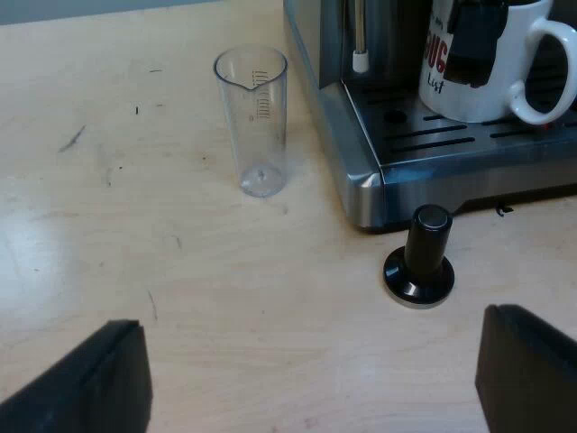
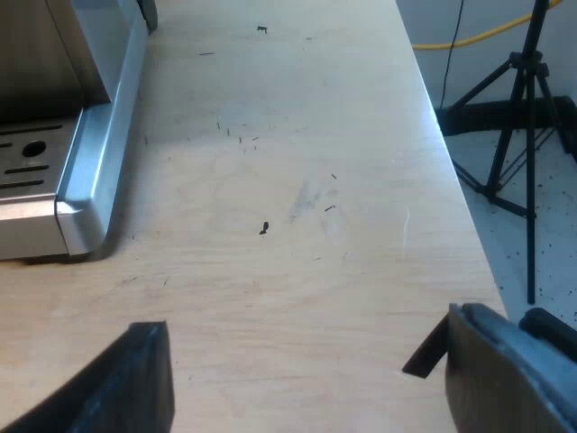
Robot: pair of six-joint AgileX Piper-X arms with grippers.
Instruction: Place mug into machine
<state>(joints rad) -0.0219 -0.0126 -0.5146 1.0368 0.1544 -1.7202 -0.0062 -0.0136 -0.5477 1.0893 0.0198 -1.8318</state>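
We found white ceramic mug on steel espresso machine drip tray. Our left jaws gaped over pale wooden counter near black-knobbed tamper, clear measuring glass; right jaws gaped too.

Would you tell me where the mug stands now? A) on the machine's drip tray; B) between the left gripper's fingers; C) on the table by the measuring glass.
A: the mug stands upright on the slotted drip tray, apart from the measuring glass and the open left gripper.
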